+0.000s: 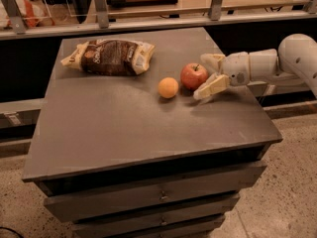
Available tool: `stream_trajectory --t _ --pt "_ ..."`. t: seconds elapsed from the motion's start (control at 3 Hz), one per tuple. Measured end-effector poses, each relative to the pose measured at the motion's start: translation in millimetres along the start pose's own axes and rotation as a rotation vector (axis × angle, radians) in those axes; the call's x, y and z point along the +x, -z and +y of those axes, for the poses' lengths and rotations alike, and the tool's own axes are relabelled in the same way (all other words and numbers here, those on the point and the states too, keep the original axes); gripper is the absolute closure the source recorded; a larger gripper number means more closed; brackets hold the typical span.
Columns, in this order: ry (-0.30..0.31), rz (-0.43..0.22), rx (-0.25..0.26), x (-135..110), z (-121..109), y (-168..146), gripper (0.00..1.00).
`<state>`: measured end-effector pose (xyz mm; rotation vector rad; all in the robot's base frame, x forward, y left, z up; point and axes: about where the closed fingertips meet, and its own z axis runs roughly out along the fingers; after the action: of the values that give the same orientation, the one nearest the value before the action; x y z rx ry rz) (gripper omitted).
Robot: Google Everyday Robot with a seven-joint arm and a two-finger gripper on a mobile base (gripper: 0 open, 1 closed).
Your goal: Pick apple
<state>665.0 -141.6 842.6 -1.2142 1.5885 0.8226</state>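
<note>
The red apple stands upright on the grey table top, right of centre, with its short dark stem up. My gripper comes in from the right at table height, open, with one finger behind the apple's right side and the other finger in front of it. The fingers flank the apple's right edge without closing on it. The white arm extends off the right edge of the view.
A small orange fruit sits just left of the apple. A brown and cream snack bag lies at the back left. The table is a drawer cabinet; a railing and shelf run behind it.
</note>
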Motion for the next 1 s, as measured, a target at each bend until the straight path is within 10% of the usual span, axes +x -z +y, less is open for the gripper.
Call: stream_trajectory --t 1.0 --pt "0.031 -0.019 -0.027 -6.4 10.1 -10.1 0.66"
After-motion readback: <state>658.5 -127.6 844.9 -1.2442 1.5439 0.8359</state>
